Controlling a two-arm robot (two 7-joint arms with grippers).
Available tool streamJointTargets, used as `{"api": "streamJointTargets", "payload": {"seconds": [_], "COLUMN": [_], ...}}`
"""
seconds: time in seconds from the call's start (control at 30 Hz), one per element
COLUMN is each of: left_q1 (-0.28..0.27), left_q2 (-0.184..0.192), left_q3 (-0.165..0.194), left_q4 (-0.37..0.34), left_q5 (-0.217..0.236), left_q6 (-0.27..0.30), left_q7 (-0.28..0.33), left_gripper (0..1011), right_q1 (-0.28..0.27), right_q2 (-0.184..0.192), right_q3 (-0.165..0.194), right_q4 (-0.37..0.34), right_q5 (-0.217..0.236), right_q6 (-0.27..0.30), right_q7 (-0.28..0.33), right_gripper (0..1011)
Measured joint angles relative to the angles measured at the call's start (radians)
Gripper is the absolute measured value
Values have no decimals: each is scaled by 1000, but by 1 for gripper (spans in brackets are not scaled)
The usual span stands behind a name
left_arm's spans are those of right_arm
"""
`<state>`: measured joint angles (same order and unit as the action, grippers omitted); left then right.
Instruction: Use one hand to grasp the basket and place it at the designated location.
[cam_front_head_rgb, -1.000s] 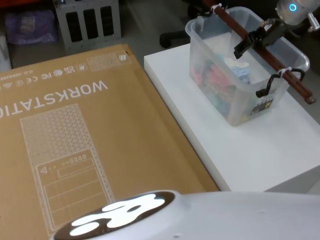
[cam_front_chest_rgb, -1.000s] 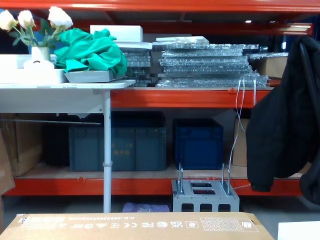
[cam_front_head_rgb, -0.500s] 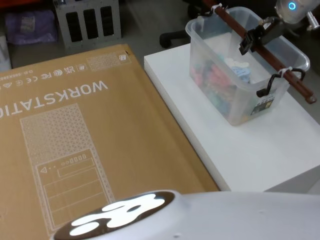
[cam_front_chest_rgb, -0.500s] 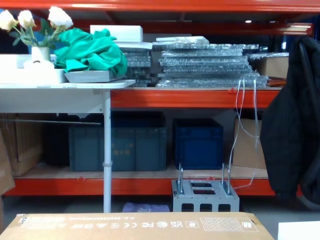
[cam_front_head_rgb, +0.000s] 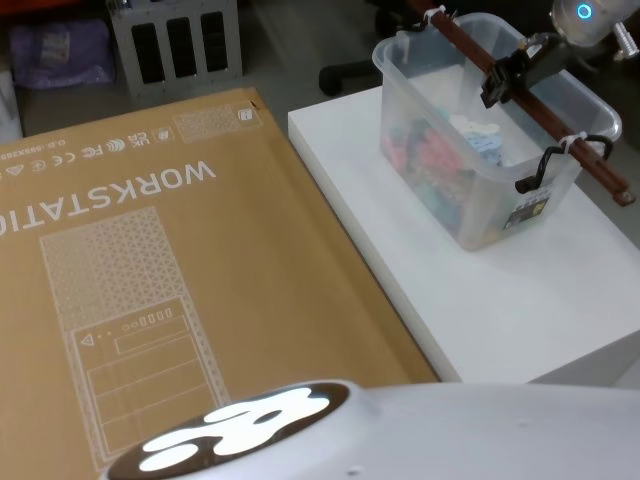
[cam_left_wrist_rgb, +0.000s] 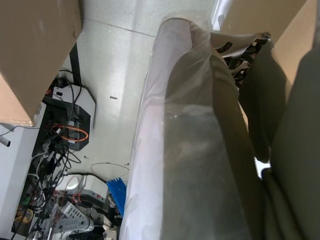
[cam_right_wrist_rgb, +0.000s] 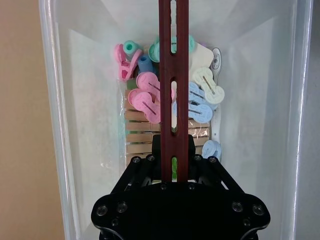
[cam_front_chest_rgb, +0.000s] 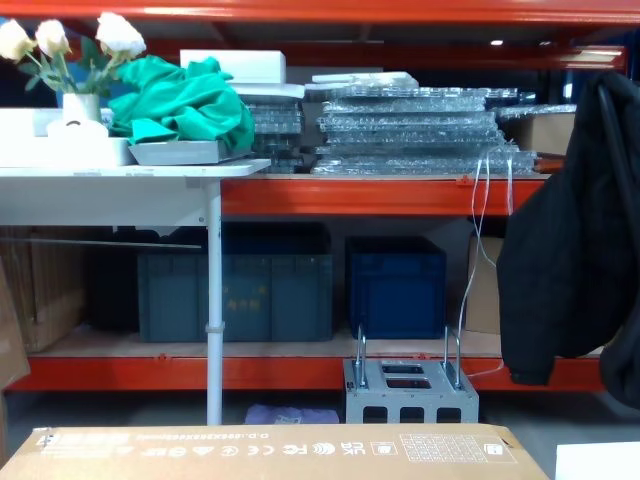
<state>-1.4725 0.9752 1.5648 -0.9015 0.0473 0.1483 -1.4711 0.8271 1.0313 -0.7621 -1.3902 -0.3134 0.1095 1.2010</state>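
One right gripper (cam_front_head_rgb: 503, 80) | fingers clenched on brown bar (cam_front_head_rgb: 460, 42) | basket (cam_front_head_rgb: 470, 200) shifted slightly since earlier

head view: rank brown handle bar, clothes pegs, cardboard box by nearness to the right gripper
1. brown handle bar: at the right gripper, across the basket top.
2. clothes pegs: below it, inside the basket.
3. cardboard box: far off, on the robot's left.

The basket (cam_front_head_rgb: 470, 205) stands on the desk (cam_front_head_rgb: 500, 300), toward its far side. A bar (cam_right_wrist_rgb: 173, 75) lies across the basket's rim, with clothes pegs (cam_right_wrist_rgb: 150, 102) inside the basket beneath it. Over the basket's middle, the right gripper (cam_right_wrist_rgb: 173, 150) closes around the bar. A cardboard box (cam_front_head_rgb: 150, 280) lies left of the basket, beside the desk.
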Motion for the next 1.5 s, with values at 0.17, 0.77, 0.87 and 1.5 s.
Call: {"api": "streamJointTargets", "payload": {"seconds": [0.17,0.77,0.87,1.5], "left_q1": [0,0,0,0], "left_q2": [0,0,0,0], "left_q3": [0,0,0,0], "left_q4": [0,0,0,0], "left_q5": [0,0,0,0], "left_q6": [0,0,0,0], "left_q7": [0,0,0,0], "left_gripper": [0,0,0,0], "right_q1": [-3,-21,-27,-35], "right_q2": [10,67,79,127], "right_q3": [5,70,83,152], "right_q4": [-20,-110,-126,-247], "right_q5": [7,55,62,99], "right_q6": [2,10,10,-37], "right_q7": [-7,-34,-39,-55], "right_gripper": [226,226,226,226]}}
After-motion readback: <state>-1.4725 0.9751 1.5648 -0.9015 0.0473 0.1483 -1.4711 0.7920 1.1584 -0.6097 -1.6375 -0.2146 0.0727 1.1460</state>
